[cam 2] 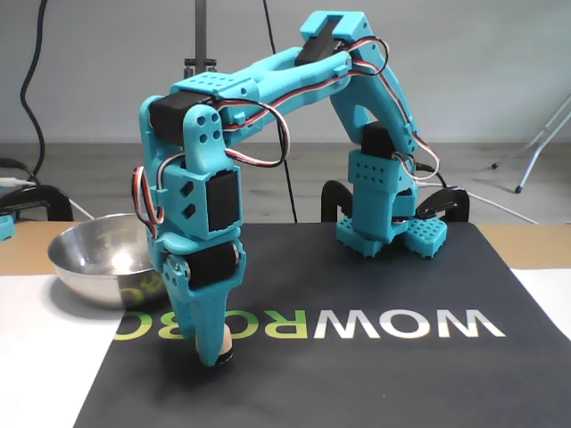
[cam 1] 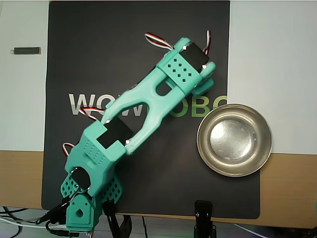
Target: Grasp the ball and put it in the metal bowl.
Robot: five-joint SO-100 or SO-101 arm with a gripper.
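Glossy steel metal bowl (cam 1: 234,140) (mirror-like), matt black mat (cam 1: 99,59), teal plastic arm (cam 2: 268,80).

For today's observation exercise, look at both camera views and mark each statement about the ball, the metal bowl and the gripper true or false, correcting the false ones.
1. The metal bowl holds the ball. False: the bowl is empty; the ball sits between the gripper's fingertips, low over the mat.
2. The gripper points down at the black mat. True.
3. The overhead view shows the ball clearly. False: the arm hides it there.
4. The bowl rests partly on the mat. True.
5. The bowl is tipped over. False: it stands upright.
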